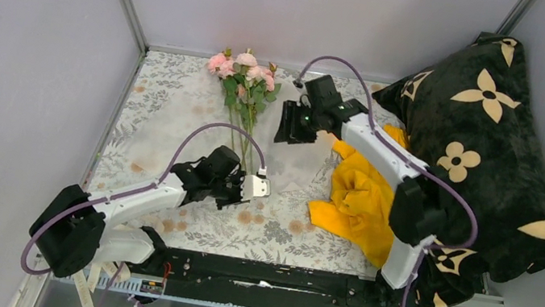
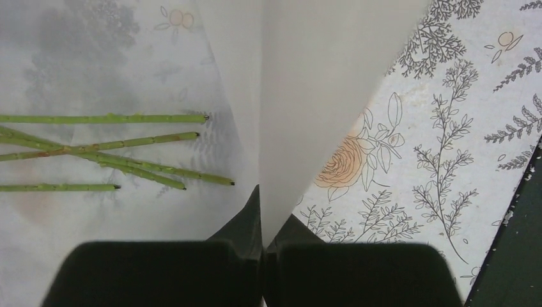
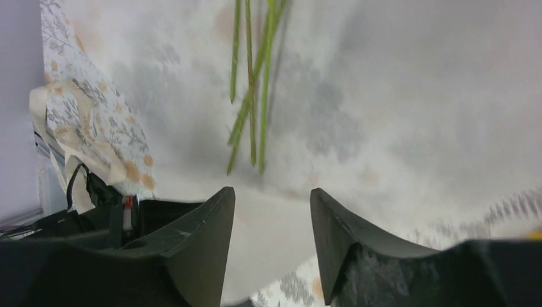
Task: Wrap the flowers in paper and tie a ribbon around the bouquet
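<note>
- Yellow cloth (image 1: 355, 203): crumpled, just right of the right gripper (image 1: 287, 126).
- Black pillow (image 1: 490, 145) with cream flower shapes: farther right, against the wall.
- Floral tablecloth (image 1: 170, 106): under both grippers.
- Black rail (image 1: 275, 278): nearer than the left gripper (image 1: 259, 187).

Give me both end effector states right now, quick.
Left end effector: closed, pinching a fold of the paper.
Right end effector: open, holding nothing.

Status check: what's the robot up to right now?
Left fingers shut on paper. Right fingers open, above it. Flowers unwrapped. Yellow cloth near the right arm.
</note>
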Motion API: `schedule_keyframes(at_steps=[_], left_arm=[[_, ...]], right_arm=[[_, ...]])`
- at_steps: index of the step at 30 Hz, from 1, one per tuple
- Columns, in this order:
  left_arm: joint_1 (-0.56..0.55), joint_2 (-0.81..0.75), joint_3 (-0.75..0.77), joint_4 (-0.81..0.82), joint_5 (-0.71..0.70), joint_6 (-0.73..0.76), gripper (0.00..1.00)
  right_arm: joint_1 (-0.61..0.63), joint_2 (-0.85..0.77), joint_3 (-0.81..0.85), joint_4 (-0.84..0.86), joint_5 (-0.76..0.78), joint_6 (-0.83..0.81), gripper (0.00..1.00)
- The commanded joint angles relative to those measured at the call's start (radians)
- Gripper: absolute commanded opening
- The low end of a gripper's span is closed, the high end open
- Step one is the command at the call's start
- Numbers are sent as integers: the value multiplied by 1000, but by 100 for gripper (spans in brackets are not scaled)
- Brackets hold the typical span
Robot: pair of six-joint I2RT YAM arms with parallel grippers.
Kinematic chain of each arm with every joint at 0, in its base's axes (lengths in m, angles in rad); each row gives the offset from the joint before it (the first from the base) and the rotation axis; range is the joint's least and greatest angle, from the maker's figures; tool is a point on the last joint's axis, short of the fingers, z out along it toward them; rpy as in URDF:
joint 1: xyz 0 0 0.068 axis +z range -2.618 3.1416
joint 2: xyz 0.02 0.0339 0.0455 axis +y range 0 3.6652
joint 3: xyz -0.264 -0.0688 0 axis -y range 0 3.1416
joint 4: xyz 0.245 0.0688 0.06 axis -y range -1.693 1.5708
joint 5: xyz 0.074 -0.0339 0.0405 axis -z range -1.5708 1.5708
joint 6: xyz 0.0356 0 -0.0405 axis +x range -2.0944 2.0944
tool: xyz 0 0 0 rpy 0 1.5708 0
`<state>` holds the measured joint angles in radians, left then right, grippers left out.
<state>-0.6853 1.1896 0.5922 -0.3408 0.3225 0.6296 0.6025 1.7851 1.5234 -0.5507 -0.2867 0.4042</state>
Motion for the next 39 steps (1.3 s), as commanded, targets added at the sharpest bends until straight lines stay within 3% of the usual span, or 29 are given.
schedule_keyframes(at_steps=[1,4,8,19,23,29,34,39], left_arm=[[31,46,54,-43,40,-29,0],[67,90,88,-60,64,-41,0],[129,144,125,-74,74,-31,0],[308,336,282,-130,140,-32,0],[391,435,340,-182,211,-53,0],[407,498,365,-210,254,-66,0],[418,489,384,-212,281,-64,0],[428,499,400,-240,292,-40,0]], right_arm=[[9,256,174,-86,-171,-144,49],[8,370,242,-124,-199,-164,41],[-26,428,201,-112,-235,-177,38],[-92,394,93,-101,-190,-226,38],[-92,291,58,-70,-213,-263,42],[-93,152,0,20,-267,-350,55],[-92,97,-102,166,-452,-396,68],[-87,46,-259,424,-561,-428,75]])
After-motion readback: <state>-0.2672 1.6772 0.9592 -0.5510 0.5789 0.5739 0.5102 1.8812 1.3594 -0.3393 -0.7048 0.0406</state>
